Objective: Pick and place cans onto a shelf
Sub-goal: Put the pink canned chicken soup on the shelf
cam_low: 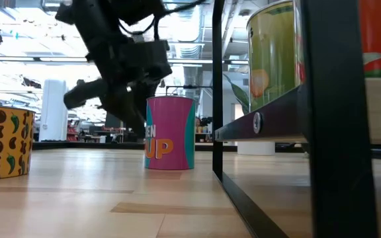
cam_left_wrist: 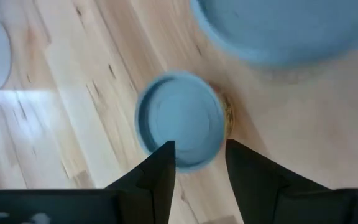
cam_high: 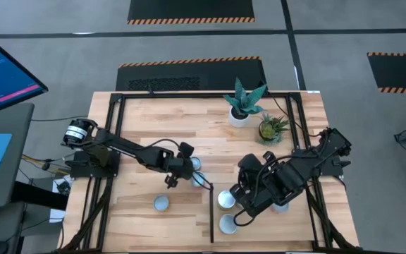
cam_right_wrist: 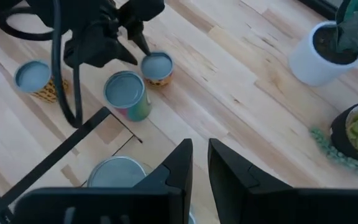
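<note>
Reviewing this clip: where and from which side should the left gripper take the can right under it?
Grip the can across its round side wall, coming straight down from above. It stands upright, blue lid up, and the left gripper is open just over its rim; a neighbouring can makes a sideways approach tighter.

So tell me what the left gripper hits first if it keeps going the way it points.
Most likely the blue-topped can with the yellowish label: the left gripper has its jaws open just above the can's near rim. How much height remains is hard to judge.
</note>
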Controlling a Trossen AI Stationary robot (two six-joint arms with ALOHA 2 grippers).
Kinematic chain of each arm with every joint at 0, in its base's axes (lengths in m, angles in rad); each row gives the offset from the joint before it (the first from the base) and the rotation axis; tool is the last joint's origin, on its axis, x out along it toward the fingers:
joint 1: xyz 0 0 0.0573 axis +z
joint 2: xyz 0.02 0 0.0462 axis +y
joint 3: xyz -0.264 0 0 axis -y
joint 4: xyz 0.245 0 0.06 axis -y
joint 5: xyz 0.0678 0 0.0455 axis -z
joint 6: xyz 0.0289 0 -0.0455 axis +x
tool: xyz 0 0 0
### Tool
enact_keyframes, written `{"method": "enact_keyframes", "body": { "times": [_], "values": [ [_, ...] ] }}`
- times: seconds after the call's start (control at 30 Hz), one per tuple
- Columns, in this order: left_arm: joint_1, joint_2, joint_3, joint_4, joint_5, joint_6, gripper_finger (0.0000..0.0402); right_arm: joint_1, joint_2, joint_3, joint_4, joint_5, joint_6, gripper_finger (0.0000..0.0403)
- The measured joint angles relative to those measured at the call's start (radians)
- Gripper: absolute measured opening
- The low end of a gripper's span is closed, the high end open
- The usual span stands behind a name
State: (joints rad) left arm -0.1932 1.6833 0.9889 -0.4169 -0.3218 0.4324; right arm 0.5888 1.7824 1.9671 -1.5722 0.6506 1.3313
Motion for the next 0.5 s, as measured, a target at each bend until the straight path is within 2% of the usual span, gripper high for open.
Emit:
{"method": "enact_keyframes", "body": {
  "times": [0.17, 0.33, 0.4, 0.5],
  "values": [
    [-0.025, -0.06, 0.067, -0.177, -0.043, -0.076, 0.0132, 0.015, 0.0, 0.0, 0.001, -0.025, 0.004, 0.0075],
    [-0.079, -0.145, 0.088, -0.312, -0.03, -0.255, 0.0132, 0.039, 0.0, 0.0, 0.001, -0.025, 0.005, 0.0075],
    [-0.114, -0.164, 0.088, -0.298, 0.006, -0.295, 0.0132, 0.044, 0.0, 0.0, 0.001, -0.024, 0.005, 0.0075],
    [-0.167, -0.165, 0.088, -0.226, 0.03, -0.275, 0.0132, 0.045, 0.0, 0.0, 0.001, -0.024, 0.004, 0.0075]
  ]
}}
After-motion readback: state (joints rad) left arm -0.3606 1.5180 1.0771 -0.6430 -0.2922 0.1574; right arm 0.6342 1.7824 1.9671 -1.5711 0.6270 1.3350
